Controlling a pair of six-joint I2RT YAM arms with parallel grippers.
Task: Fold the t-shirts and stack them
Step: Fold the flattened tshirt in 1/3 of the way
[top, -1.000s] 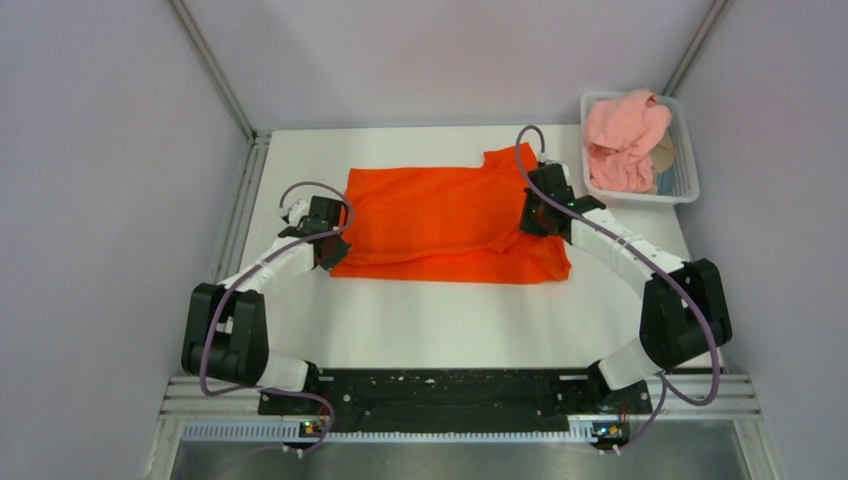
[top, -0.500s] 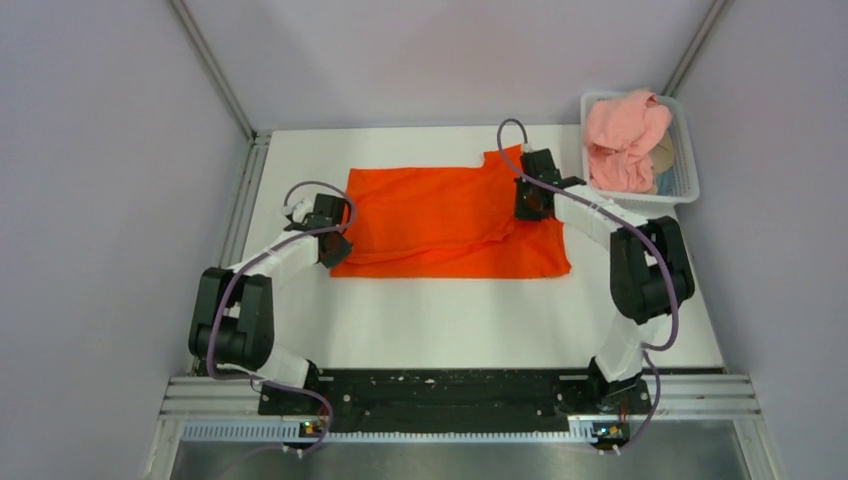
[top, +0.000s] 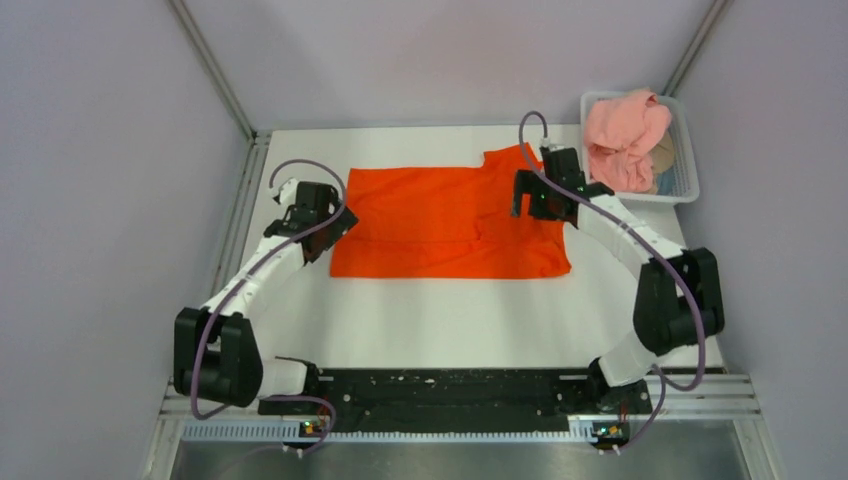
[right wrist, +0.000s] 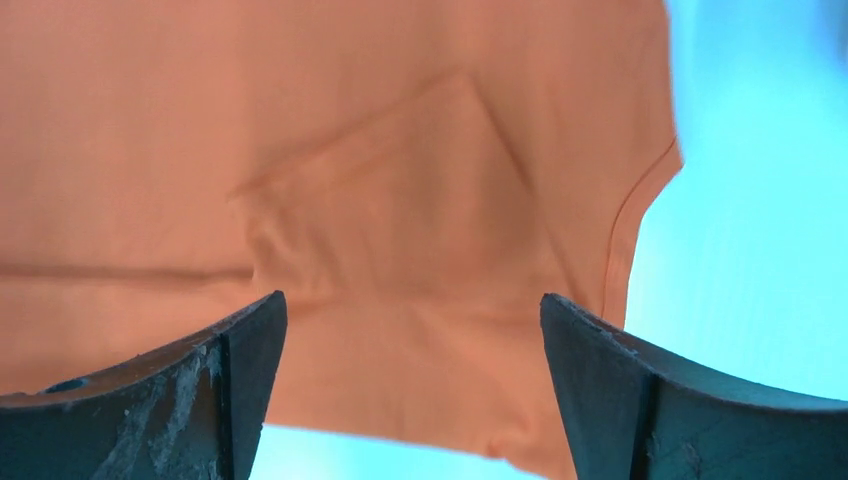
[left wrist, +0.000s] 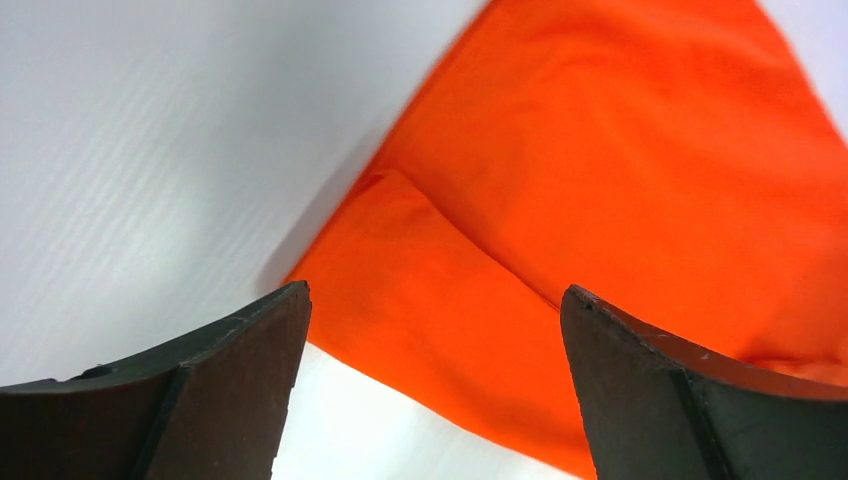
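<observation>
The bright orange-red t-shirt (top: 450, 225) lies flat on the white table (top: 450, 320) as a folded rectangle, one sleeve tip pointing to the back right. My left gripper (top: 333, 226) hovers open over its left edge; in the left wrist view the gripper (left wrist: 432, 292) holds nothing and the shirt's folded corner (left wrist: 600, 180) lies below. My right gripper (top: 528, 203) hangs open above the shirt's right part; in the right wrist view the gripper (right wrist: 412, 298) is empty over the sleeve area (right wrist: 400, 150). The pale salmon t-shirt (top: 622, 135) sits crumpled in the basket.
A white mesh basket (top: 690, 175) stands at the table's back right corner, close to my right arm. Metal frame posts rise at both back corners. Bare white table stretches in front of the shirt.
Both grippers went from shut to open and let go of the orange shirt's edges. Both rose and drew back a little; the shirt now lies flatter.
</observation>
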